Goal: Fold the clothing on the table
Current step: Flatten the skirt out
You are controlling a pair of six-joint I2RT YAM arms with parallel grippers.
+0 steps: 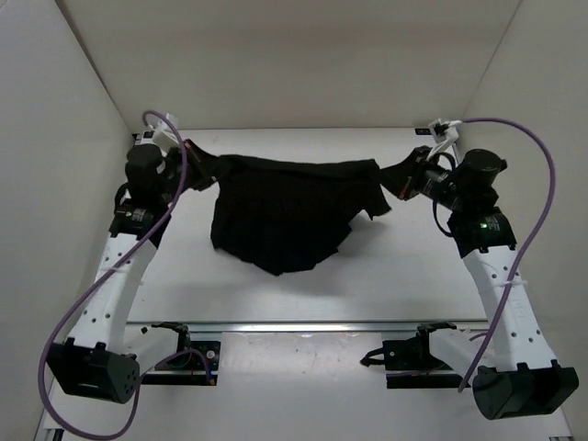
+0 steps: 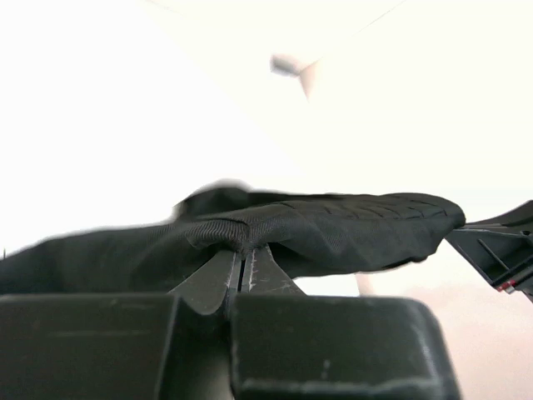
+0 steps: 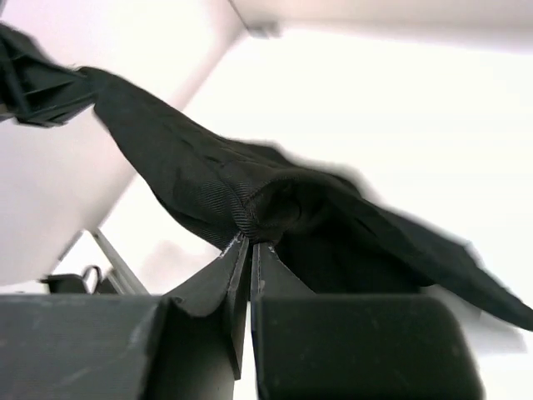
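Note:
The black clothing [image 1: 289, 211] hangs stretched between both arms over the far half of the white table [image 1: 404, 285], its lower point sagging toward the tabletop. At its left upper corner my left gripper [image 1: 195, 165] is shut on the fabric; the left wrist view has a ribbed hem of the clothing [image 2: 333, 229] pinched at my left gripper [image 2: 242, 252]. My right gripper [image 1: 401, 176] is shut on the right upper corner. Seen from the right wrist, the clothing [image 3: 216, 187] bunches at my right gripper [image 3: 250, 243], and the far left gripper shows at the top left.
White walls enclose the table on the left, right and back. A metal rail [image 1: 303, 325] runs along the near edge, with two black mounts [image 1: 188, 358] [image 1: 413, 354] just in front of it. Purple cables loop off both arms.

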